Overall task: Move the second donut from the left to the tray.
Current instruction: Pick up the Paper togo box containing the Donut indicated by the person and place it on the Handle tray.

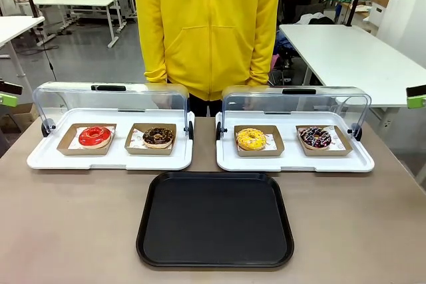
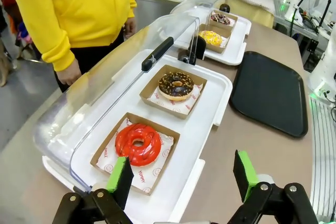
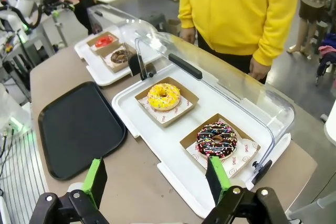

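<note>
Grey desk (image 1: 66,217), pre-grasp stage: second donut from the left (image 1: 158,136) sits in its cardboard holder (image 1: 133,149) beyond the black tray (image 1: 215,221). Left tool (image 2: 184,174) and right tool (image 3: 156,178) gape empty; likely next, left tool reaches it.

Four donuts (image 1: 158,136) — three trays (image 1: 214,221)

Left white tray (image 1: 46,159) holds a red-glazed donut (image 1: 94,136); right white tray (image 1: 293,163), a yellow donut (image 1: 251,139) and a sprinkled donut (image 1: 315,137).
</note>
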Available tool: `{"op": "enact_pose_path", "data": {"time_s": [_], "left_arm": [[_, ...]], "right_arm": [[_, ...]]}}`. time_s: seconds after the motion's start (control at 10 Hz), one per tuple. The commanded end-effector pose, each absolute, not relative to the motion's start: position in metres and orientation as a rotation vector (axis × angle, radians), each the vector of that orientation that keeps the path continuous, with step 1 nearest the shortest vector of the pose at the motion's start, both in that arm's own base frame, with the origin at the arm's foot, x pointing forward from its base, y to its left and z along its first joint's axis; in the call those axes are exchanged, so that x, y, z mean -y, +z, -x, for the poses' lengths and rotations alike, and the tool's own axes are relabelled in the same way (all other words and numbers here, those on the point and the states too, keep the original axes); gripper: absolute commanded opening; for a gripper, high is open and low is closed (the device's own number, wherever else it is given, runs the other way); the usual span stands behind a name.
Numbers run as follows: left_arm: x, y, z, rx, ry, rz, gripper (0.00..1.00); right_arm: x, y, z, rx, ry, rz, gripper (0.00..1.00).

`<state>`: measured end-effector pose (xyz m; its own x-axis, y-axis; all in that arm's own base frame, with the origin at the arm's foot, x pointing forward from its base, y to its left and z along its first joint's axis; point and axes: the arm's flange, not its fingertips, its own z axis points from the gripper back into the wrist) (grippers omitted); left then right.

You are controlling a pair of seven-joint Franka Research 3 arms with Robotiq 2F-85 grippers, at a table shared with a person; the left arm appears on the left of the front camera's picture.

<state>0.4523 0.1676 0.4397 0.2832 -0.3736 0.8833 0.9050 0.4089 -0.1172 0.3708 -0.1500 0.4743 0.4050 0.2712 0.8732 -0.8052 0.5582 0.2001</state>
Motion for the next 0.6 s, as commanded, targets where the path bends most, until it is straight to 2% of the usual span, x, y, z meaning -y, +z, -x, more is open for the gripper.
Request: {"op": "enact_pose_path", "data": {"time_s": [0.0, 0.5], "left_arm": [[-0.1673, 0.44, -0.452, 0.91, -0.961, 0.723, 1.0], [-0.1673, 0.44, -0.452, 0.91, -0.961, 0.723, 1.0]], "right_arm": [[0.1512, 0.4737, -0.3747, 0.951, 0.77, -0.69, 1.0], [0.1512, 0.4737, -0.3747, 0.951, 0.77, -0.69, 1.0]]}}
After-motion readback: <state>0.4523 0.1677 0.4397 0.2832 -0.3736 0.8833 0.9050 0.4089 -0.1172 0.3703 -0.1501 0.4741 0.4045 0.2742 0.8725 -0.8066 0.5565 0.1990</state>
